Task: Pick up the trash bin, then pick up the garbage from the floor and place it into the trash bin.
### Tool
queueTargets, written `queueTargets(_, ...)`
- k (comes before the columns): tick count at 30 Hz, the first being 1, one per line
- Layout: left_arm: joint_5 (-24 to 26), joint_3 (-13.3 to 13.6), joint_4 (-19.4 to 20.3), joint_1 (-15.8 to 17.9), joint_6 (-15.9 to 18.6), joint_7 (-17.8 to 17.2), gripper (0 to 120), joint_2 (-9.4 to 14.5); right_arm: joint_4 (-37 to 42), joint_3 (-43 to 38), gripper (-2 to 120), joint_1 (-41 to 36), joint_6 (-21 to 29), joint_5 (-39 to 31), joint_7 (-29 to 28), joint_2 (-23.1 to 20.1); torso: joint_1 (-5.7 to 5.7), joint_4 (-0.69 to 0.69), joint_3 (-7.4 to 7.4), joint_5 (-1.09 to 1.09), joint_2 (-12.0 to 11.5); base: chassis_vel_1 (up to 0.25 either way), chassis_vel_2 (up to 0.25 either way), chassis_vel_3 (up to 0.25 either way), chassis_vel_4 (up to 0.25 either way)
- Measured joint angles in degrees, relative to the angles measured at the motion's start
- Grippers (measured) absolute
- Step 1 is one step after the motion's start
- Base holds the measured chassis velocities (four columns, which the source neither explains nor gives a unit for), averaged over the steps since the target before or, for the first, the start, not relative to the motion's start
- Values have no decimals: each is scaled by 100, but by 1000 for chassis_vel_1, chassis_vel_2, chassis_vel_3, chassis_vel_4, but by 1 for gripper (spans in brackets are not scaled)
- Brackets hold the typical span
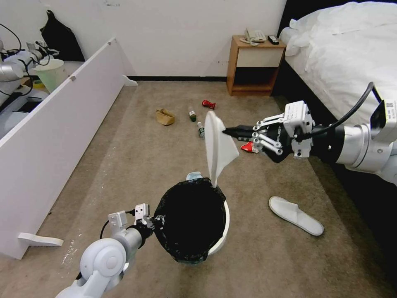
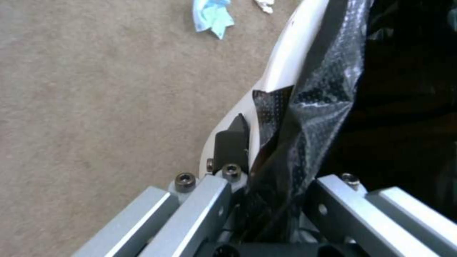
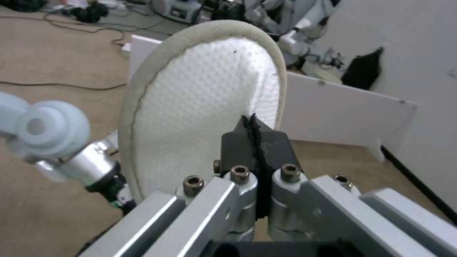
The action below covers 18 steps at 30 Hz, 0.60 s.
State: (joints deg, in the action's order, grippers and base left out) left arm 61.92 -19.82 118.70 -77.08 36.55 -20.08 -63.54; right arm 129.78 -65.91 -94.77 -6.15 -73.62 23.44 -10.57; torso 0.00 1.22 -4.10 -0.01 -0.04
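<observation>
The trash bin [image 1: 221, 231], white with a black bag [image 1: 190, 223] over its rim, is held just off the carpet near me. My left gripper [image 1: 155, 221] is shut on its near-left rim; the left wrist view shows one finger [image 2: 231, 144] outside the white wall [image 2: 285, 60] and the bag [image 2: 309, 107] pinched. My right gripper [image 1: 227, 131] is shut on the edge of a white slipper [image 1: 217, 149] that hangs toe-down over the bin's far rim; its sole [image 3: 200, 114] faces the wrist camera. A second slipper [image 1: 295, 215] lies on the carpet to the right.
On the carpet beyond lie a tan paper bag [image 1: 164, 117], two bottles [image 1: 192, 115] [image 1: 201, 130], a red wrapper [image 1: 209, 103], a red-white packet [image 1: 248, 147] and a blue mask [image 2: 212, 16]. A white panel [image 1: 62, 124] stands on the left; a nightstand [image 1: 254, 66] and a bed [image 1: 343, 54] stand on the right.
</observation>
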Motion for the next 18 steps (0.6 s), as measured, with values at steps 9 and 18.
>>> queueTargets(9,100,281,-30,368,172,-157,2,-183,127,-83,0,-100,0,-93,-1,-272,0,0,0,1,0,0,0,0,0)
queueTargets(18,198,608,-129,724,311,-350,2,-470,231,-106,0,-317,-3,-45,23,-377,1,0,0,0,0,0,0,0,0)
